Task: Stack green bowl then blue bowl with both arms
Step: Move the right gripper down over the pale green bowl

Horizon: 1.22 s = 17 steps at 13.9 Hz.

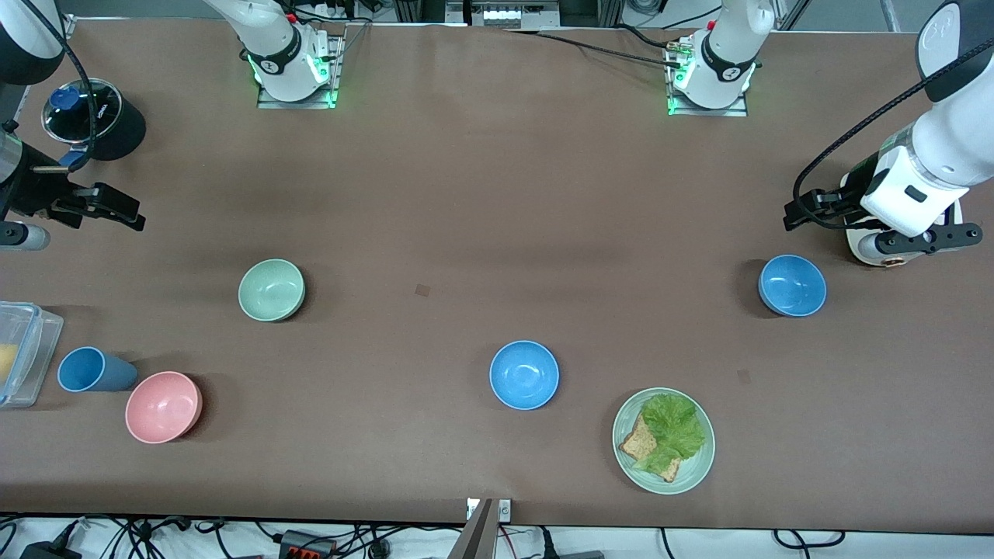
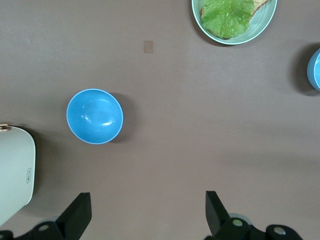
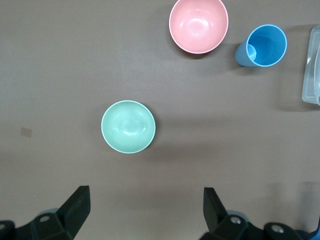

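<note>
Front view: green bowl [image 1: 271, 289] upright on the brown table [image 1: 481, 194], toward the right arm's end, well apart from everything. Blue bowl [image 1: 792, 285] toward the left arm's end, close to the left gripper [image 1: 804, 211]. Brighter sky-blue bowl [image 1: 524, 374] nearer the front camera, mid-table, beside the green plate [image 1: 662, 440] of lettuce and bread. Pink bowl [image 1: 163, 406] and blue cup [image 1: 93, 370] near a clear container [image 1: 23, 349]. Right gripper [image 1: 116, 208] raised at the right arm's end of the table. Both grippers wide open in the 2 wrist views, holding nothing: left over bare table by the blue bowl [image 2: 94, 116], right by the green bowl [image 3: 128, 126].
</note>
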### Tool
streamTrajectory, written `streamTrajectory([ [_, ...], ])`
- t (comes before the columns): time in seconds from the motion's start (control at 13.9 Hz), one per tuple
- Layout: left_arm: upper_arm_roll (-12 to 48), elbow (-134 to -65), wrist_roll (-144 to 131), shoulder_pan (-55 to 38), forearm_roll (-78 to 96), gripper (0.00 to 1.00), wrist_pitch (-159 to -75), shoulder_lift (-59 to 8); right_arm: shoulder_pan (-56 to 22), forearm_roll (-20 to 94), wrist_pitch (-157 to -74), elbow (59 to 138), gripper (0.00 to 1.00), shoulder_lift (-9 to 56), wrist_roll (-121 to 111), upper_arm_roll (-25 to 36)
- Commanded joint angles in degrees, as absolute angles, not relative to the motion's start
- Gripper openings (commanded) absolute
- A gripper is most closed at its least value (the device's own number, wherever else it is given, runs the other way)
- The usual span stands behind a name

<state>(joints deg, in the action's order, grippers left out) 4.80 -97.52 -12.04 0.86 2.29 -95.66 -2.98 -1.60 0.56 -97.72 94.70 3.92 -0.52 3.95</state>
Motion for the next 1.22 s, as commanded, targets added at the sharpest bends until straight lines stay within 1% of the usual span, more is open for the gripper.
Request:
streamTrajectory([
  [0.0,4.83,-95.54,-11.95,0.88,2.11,1.00,-94.39,-3.96,-0.79,-0.26,-98.44,96.15,1.00,2.72,-0.97,2.99],
  [0.29,4.83,-95.62,-12.13,0.97,2.37,1.00,-94.39,-3.96,-0.79,-0.26,-98.52,96.15,1.00,2.72,-1.05,2.90],
  [0.5,4.83,-95.62,-12.13,0.97,2.37,1.00,-94.39,-3.96,-1.05,-0.18,-98.53,96.07,1.00,4.47,-0.27,2.90],
  [0.65,4.83,-95.62,-12.13,1.05,2.37,1.00,-94.39,-4.04,-1.41,-0.18,-99.14,96.06,1.00,8.42,-0.09,2.90],
  [0.86,4.83,-95.62,-11.95,1.05,2.37,1.00,-94.48,-4.04,-2.36,-0.09,-103.78,96.15,1.00,15.45,0.09,2.64],
  [1.0,4.83,-95.62,-11.78,1.05,2.37,1.00,-94.39,-4.04,-4.48,-0.09,-105.55,96.24,1.00,19.05,0.96,2.72],
  [1.15,4.83,-95.62,-11.60,1.05,2.37,1.00,-94.39,-4.04,-4.57,-0.17,-107.66,96.33,1.00,23.36,3.33,2.72],
])
